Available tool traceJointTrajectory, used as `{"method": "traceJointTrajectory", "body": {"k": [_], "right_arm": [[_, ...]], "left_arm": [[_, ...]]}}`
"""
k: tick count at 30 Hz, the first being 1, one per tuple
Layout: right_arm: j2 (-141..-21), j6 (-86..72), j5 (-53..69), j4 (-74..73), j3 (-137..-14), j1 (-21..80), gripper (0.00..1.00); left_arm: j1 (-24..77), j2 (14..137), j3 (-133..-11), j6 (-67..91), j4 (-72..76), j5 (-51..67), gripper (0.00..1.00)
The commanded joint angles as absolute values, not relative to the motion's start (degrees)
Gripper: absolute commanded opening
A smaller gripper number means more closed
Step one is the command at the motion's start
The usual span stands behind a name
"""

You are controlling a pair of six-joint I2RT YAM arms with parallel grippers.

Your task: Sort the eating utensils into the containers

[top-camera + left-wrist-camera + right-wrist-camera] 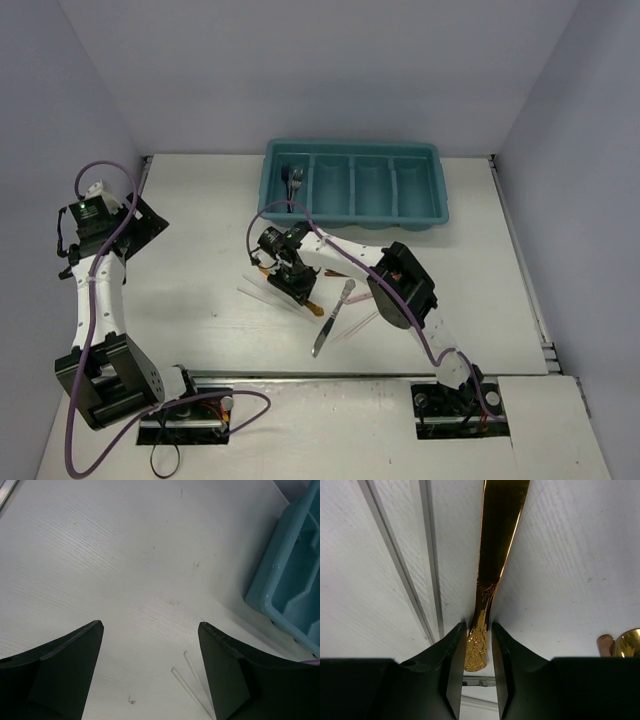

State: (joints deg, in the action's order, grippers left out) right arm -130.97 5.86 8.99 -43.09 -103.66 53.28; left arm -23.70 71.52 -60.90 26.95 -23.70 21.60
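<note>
A gold knife [495,555] lies flat on the white table, and my right gripper [479,630] is part open around the ornate end of its handle. From above, that gripper [297,283] sits low at the table's middle with the knife's gold tip [316,309] sticking out beside it. Two thin clear sticks [400,560] lie just left of the knife. A silver knife [333,318] rests to the right. The teal tray [350,147] stands at the back, with a silver utensil [296,180] in its leftmost compartment. My left gripper [140,225] hangs open and empty at the far left.
A gold spoon bowl [627,642] shows at the right edge of the right wrist view. The left wrist view looks over bare table toward the stick ends [192,685] and the tray's corner [285,580]. Walls close in on three sides.
</note>
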Motion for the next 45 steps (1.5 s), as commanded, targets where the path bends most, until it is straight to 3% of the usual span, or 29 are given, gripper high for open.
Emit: {"method": "traceJointTrajectory", "body": {"k": [1,5,9,14,16,19,22,34,45], "right_arm": [[-140.2,10.3,4.8,-49.1,-97.3,51.9,0.25],[-139.9,10.7,2.3,-49.1,-95.2,51.5,0.23],[-139.3,9.9,2.1,-48.7,-92.3,50.5,0.12],[-138.4,9.4,2.8,-48.1,-89.3,50.4,0.1],[-137.9,9.5,2.6,-48.1,-89.1,50.4,0.14],[-137.7,9.7,2.0,-48.3,-90.8,50.4,0.39],[-138.3,10.3,1.2,-48.4,-93.6,50.8,0.47],[-142.8,10.8,2.0,-48.8,-101.9,51.2,0.37],[-141.3,10.0,1.4,-48.0,-109.5,53.2,0.41]], "left_arm": [[-24.8,69.0,-61.1,25.3,-21.0,23.3,0.75],[-25.0,69.1,-61.1,25.2,-20.6,23.3,0.75],[-25.0,69.6,-61.3,25.5,-20.2,23.4,0.75],[-25.1,69.7,-61.1,25.5,-19.8,23.3,0.75],[-25.1,69.7,-61.1,25.5,-19.8,23.4,0.75],[-25.0,69.7,-60.9,25.3,-19.6,23.2,0.75],[-25.0,69.7,-60.6,25.4,-19.6,23.4,0.75],[-25.1,69.8,-59.9,25.2,-19.2,23.0,0.75],[-25.1,70.5,-60.1,26.2,-19.1,23.7,0.75]]}}
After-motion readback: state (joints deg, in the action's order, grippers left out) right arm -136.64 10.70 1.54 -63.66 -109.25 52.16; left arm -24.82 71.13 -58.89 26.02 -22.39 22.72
